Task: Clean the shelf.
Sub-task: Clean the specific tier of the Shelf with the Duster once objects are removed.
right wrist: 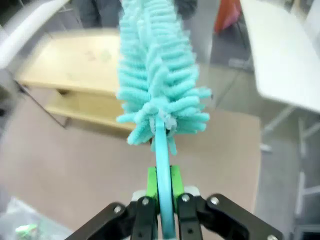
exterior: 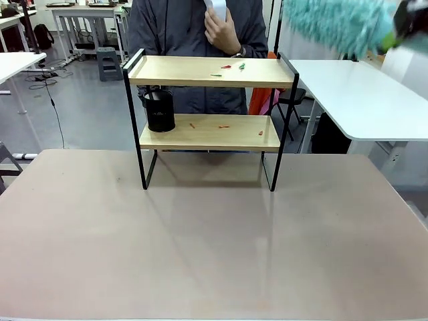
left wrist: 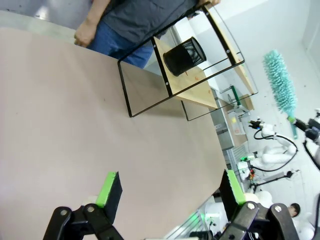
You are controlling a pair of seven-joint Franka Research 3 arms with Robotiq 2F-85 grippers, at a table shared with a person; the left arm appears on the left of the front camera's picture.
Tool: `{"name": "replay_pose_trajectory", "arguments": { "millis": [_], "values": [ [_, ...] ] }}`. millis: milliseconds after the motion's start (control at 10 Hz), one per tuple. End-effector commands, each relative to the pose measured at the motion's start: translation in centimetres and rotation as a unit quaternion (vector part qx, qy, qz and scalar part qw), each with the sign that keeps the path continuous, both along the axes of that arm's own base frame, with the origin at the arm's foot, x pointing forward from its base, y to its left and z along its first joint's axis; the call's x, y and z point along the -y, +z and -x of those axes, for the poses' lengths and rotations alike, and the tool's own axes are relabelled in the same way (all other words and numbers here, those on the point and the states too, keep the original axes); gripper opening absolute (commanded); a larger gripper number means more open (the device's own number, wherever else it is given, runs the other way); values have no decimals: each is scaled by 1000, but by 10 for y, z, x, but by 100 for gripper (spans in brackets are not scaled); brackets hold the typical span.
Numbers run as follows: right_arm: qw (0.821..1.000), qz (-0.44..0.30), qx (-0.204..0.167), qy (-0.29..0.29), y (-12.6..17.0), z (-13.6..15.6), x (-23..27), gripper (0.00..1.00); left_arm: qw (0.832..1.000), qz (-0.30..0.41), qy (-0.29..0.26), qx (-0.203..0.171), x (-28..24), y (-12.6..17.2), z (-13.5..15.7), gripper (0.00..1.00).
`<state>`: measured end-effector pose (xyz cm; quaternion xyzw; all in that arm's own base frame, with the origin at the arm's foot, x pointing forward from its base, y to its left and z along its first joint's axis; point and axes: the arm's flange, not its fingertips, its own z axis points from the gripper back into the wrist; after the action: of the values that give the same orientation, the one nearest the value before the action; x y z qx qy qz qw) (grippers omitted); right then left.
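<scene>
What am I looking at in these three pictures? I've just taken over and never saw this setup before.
Two robot arms share a table with a person standing at the far side. The front picture looks across the table from between the arms. On the table stands a two-tier shelf, with a black mesh cup on the lower board and small coloured scraps on both boards. The other two pictures come from cameras on each wrist, looking along the fingers. The left hand is open and empty above the table. The right hand is shut on the handle of a teal duster, held high to the right of the shelf.
</scene>
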<state>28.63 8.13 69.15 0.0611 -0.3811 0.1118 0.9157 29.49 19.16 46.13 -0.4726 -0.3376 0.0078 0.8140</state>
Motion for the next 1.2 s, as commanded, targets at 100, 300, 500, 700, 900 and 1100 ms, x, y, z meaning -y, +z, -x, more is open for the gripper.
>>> {"name": "replay_pose_trajectory", "arguments": {
  "millis": [100, 300, 500, 700, 900, 1100],
  "values": [
    [999, -22, 19, 16, 24, -4, 13, 13, 1000, 3, -2, 15, 1, 0, -1, 100],
    [1000, -2, 1, 9, 3, 3, 3, 13, 1000, 3, -2, 15, 1, 0, -1, 100],
    [998, 14, -13, 56, 11, -19, -19, 13, 1000, 3, -2, 15, 1, 0, -1, 100],
    [999, 30, -9, 29, 16, -48, -53, 13, 1000, 3, -2, 15, 1, 0, -1, 100],
    [998, 57, -10, -11, 6, -66, -80, 13, 1000, 3, -2, 15, 1, 0, -1, 100],
    [997, 68, -19, -31, 0, -73, -93, 13, 1000, 3, -2, 15, 1, 0, -1, 100]
  ]
}}
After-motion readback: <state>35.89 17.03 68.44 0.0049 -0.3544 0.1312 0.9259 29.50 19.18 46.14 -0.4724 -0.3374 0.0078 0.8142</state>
